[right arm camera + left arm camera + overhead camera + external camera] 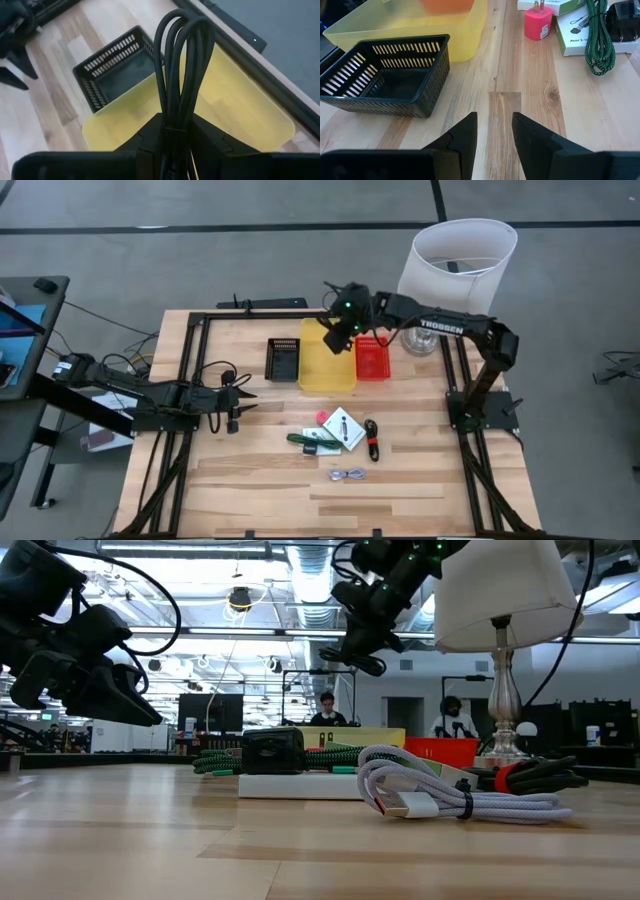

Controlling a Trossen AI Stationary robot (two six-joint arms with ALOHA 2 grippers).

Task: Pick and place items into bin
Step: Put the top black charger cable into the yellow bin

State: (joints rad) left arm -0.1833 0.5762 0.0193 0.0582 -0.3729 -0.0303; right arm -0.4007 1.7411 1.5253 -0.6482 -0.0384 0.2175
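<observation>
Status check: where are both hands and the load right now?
Right hand shut on black cable, above yellow bin. Left hand open, empty, low over table near black basket. Nothing blocking the drop.

Looped black cable (182,65) upright over yellow bin (240,110); other items on table.

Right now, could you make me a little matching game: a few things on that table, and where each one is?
Things:
1. black cable
2. black basket
3. silver cable
4. left hand

Places:
A. lying alone on the table's near boards
B. clamped in the right hand above the yellow bin
C. hovering open over bare wood, holding nothing
D. beside the yellow bin, empty

Pairs: 1-B, 2-D, 3-A, 4-C
</observation>
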